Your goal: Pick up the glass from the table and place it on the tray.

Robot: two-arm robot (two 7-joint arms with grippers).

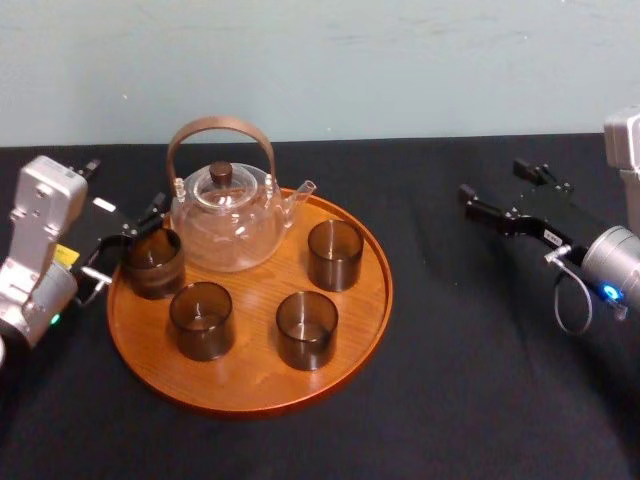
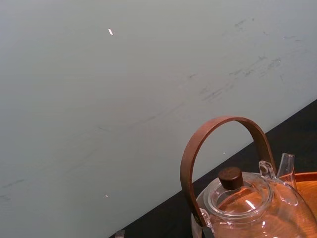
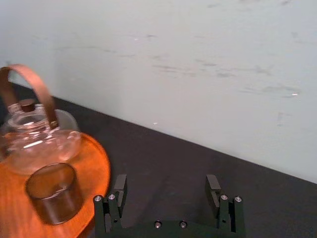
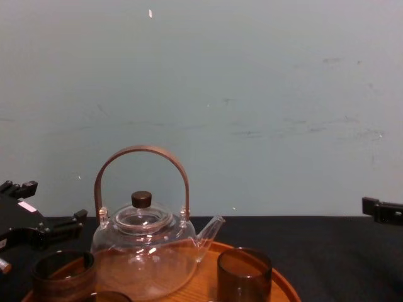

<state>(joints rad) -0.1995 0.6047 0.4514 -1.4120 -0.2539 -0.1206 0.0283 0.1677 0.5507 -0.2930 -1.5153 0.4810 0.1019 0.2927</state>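
A smoky brown glass (image 1: 152, 262) stands on the round wooden tray (image 1: 360, 320), just inside its left rim; the chest view shows this glass (image 4: 62, 273) low at the left. My left gripper (image 1: 135, 228) sits just behind and left of it, fingers apart and holding nothing, and in the chest view the left gripper (image 4: 47, 204) is above the glass. My right gripper (image 1: 500, 185) hovers open over the black table (image 1: 480, 380), well right of the tray, with its fingers (image 3: 119, 187) spread wide.
A clear glass teapot (image 1: 225, 215) with an arched wooden handle stands at the back of the tray. Three more brown glasses (image 1: 202, 320), (image 1: 305, 329), (image 1: 334, 254) stand on the tray. A pale wall rises behind the table.
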